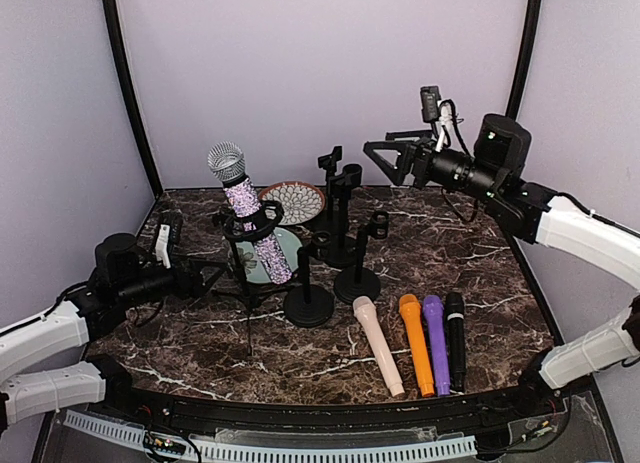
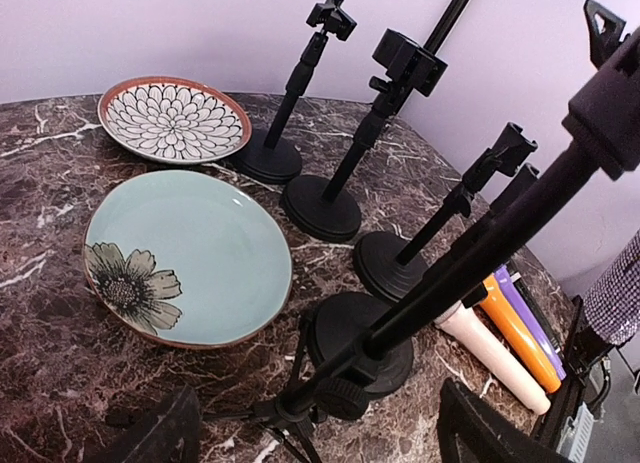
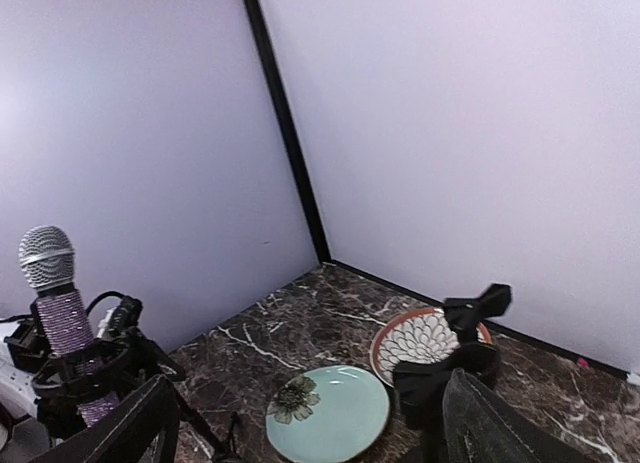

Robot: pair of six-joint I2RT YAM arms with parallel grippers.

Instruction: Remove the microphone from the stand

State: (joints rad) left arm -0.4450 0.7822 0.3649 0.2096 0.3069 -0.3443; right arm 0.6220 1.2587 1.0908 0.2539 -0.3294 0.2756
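A glittery purple microphone with a silver mesh head stands tilted in the clip of a black tripod stand at the table's left middle. My left gripper is low beside the stand's lower pole, open. In the left wrist view the stand's pole and its knob run between my spread fingers, untouched; the microphone's glitter body shows at the right edge. My right gripper hangs high at the back right, open and empty. Its wrist view shows the microphone far left.
A teal flower plate and a patterned bowl lie behind the stand. Several black round-base stands crowd the middle. Cream, orange, purple and black microphones lie at the front right.
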